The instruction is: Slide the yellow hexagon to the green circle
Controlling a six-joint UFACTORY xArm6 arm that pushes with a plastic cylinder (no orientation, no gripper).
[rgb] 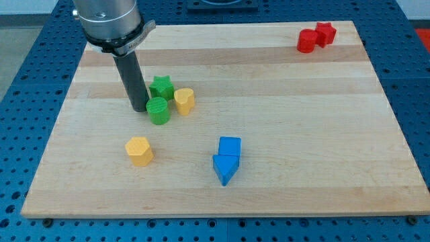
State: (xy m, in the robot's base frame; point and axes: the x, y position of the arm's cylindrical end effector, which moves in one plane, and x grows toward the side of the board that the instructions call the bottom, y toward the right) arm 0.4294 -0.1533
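The yellow hexagon (pixel 140 150) sits on the wooden board at the lower left of centre. The green circle (pixel 158 111) stands above and slightly right of it, apart from it. A green star (pixel 161 87) touches the circle's top, and a second yellow block (pixel 184 101) sits right beside the circle on its right. My tip (pixel 139 107) rests on the board just left of the green circle, close to or touching it, and well above the yellow hexagon.
A blue cube (pixel 230 146) and a blue triangle (pixel 225 168) sit together right of the hexagon. Two red blocks (pixel 316 37) sit at the board's top right corner. The board edge (pixel 222 214) runs along the view's bottom.
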